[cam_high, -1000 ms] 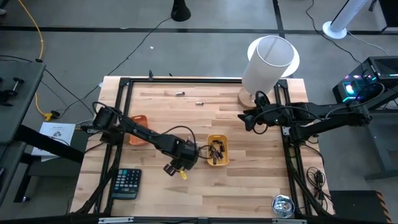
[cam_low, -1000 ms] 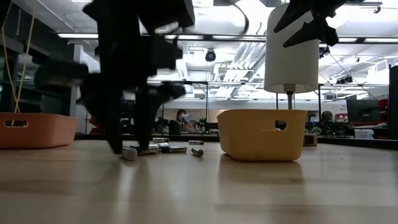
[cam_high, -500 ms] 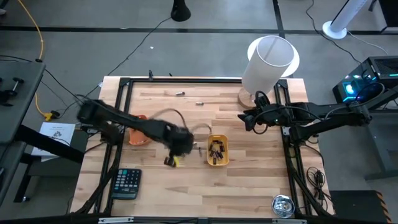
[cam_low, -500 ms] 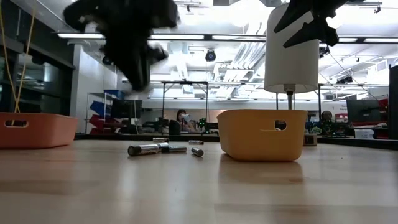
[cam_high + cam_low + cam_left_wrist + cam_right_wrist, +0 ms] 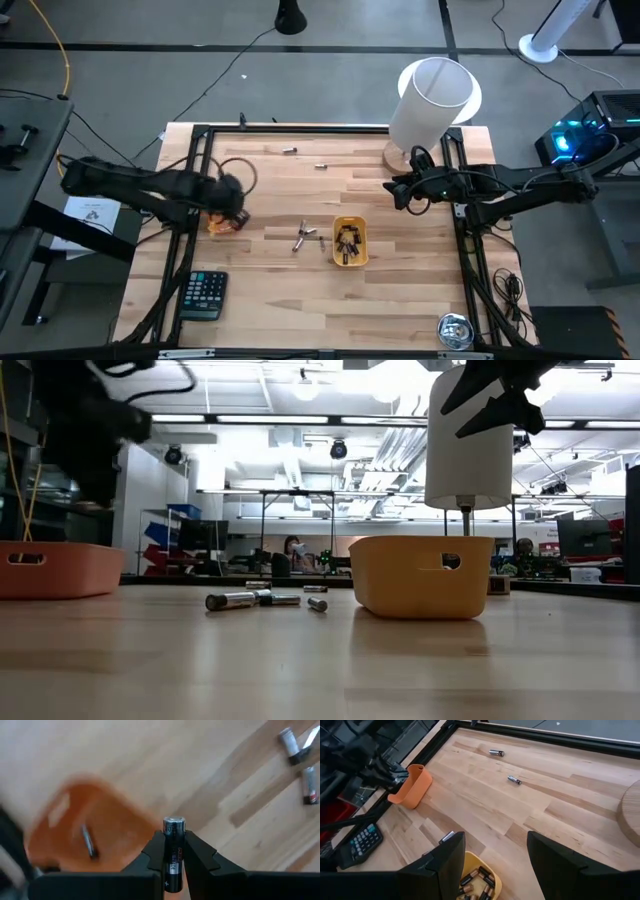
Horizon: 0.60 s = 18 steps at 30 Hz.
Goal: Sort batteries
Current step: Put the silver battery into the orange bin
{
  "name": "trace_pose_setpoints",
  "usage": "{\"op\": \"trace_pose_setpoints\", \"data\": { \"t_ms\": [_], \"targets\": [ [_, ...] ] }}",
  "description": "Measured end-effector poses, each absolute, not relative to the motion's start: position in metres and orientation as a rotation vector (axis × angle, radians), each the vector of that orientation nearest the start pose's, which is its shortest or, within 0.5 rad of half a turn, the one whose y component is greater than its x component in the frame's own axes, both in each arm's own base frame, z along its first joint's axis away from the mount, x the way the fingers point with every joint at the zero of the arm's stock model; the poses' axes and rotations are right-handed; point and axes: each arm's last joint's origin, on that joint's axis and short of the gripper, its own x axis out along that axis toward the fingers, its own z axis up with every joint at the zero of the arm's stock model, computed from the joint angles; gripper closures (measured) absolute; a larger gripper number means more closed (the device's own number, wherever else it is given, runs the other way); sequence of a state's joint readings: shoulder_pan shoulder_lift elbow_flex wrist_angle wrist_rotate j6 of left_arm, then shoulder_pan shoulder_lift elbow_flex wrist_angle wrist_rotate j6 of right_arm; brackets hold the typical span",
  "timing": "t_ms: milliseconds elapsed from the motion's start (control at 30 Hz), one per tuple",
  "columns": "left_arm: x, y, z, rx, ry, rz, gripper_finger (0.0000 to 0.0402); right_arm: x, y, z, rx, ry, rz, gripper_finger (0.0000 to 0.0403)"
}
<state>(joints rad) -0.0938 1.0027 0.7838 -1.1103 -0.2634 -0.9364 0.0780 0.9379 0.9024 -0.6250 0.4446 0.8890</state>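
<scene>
My left gripper (image 5: 232, 200) hangs over the orange tray (image 5: 222, 221) at the table's left, shut on one dark battery (image 5: 173, 862). One battery (image 5: 88, 841) lies in that tray (image 5: 107, 827). Loose batteries (image 5: 300, 237) lie on the wood between the orange tray and the yellow tray (image 5: 350, 243), which holds several batteries. Two more batteries (image 5: 289, 150) (image 5: 321, 165) lie near the far edge. My right gripper (image 5: 398, 192) waits open above the table, right of the yellow tray, holding nothing. My left gripper pinches the battery by its dark sides (image 5: 172, 851) between the two fingers. The battery lies along the fingers, and its silvery end (image 5: 173, 824) sticks out past their tips. It is lifted clear, above the orange tray's edge.
A black calculator (image 5: 203, 294) lies at the near left. A white lamp (image 5: 432, 100) on a round wooden foot stands at the far right. A black frame runs along the table's left, far and right sides. Bare wood stretches across the near half.
My left gripper has risen from the loose batteries beside the yellow tray, carrying one battery with it. It has swung quickly toward the table's left edge and now hangs over the orange tray. The other loose batteries stay where they were.
</scene>
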Motion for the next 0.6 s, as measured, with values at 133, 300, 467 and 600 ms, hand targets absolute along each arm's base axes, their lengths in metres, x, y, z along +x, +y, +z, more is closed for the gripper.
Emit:
{"op": "trace_pose_setpoints", "data": {
  "t_ms": [133,300,467,600],
  "targets": [
    [0.135,-0.006,0.233,-0.688,1.157,0.801,0.0362,0.185,0.002,0.31,0.672,0.428,-0.618,0.0194],
    [0.125,-0.003,0.227,-0.717,1.274,0.86,0.0297,0.185,0.002,0.31,0.671,0.427,-0.619,0.0194],
    [0.129,0.001,0.231,-0.732,1.257,0.831,0.0237,0.185,0.002,0.31,0.671,0.427,-0.62,0.0194],
    [0.149,0.006,0.24,-0.77,1.12,0.698,0.021,0.185,0.002,0.31,0.68,0.424,-0.622,0.0194]
  ]
}}
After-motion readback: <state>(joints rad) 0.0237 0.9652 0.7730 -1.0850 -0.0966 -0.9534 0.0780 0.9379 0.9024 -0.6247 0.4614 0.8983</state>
